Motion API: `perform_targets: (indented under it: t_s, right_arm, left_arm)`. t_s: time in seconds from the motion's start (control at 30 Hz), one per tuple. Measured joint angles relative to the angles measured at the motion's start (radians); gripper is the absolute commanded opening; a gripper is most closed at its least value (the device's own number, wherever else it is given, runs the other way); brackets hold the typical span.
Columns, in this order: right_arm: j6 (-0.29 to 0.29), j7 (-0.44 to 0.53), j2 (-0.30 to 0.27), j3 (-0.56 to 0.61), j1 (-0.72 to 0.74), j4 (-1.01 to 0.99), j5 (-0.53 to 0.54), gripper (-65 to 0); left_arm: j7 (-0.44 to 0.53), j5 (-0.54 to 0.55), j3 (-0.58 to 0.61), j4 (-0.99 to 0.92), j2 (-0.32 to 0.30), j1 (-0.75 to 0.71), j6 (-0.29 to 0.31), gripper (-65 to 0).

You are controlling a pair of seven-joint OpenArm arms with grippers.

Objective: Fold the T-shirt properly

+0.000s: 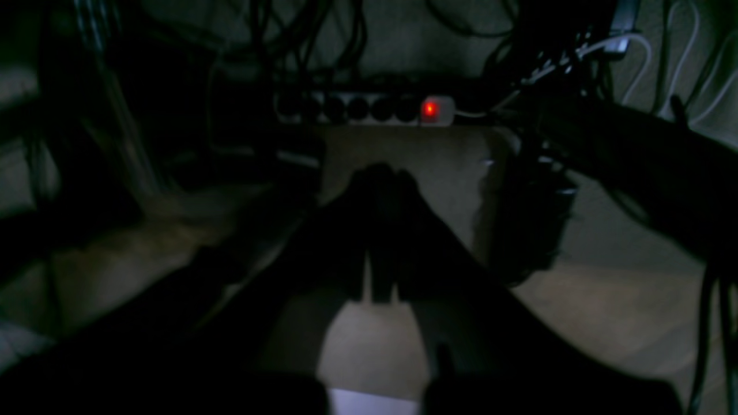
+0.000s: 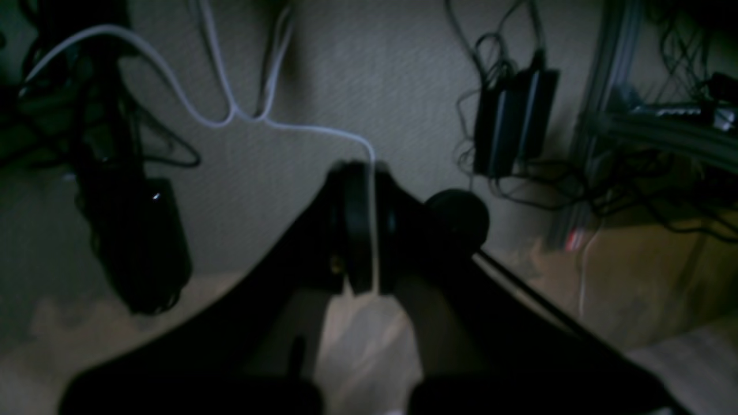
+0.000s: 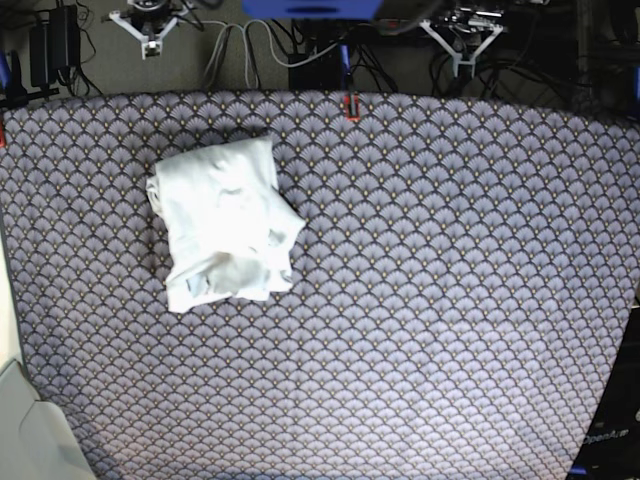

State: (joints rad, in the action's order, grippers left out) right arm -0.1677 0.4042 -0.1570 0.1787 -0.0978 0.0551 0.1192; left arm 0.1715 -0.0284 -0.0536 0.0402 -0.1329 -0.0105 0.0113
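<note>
Folded into a rough bundle, the T-shirt lies on the patterned table cover, left of the cover's centre. Soft, light and limp by the look (likely to sag when lifted); best pinched at an outer edge or corner. Left gripper closed, empty. Right gripper likewise pinched shut, empty, both well apart from the T-shirt.

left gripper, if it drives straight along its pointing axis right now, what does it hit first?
Probably the power strip with the lit red switch, dead ahead of the shut left gripper. Bare floor lies between them; the view is dark, so depth is unclear. The T-shirt isn't in that line.
</note>
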Motion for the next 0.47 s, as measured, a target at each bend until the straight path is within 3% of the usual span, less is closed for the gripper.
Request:
perform_targets:
  t_s: [0.1,0.47]
  right_arm:
    - [-0.013,-0.011,0.021,0.000,-0.006,-0.010,0.000,-65.0]
    - [-0.013,0.002,0.014,0.000,0.022,-0.008,0.000,-65.0]
  left_arm:
    - [-0.002,-0.001,-0.002,0.000,0.000,-0.006,0.000,-64.6]
    - [-0.002,-0.007,0.000,0.004,0.039,-0.006,0.005,-64.6]
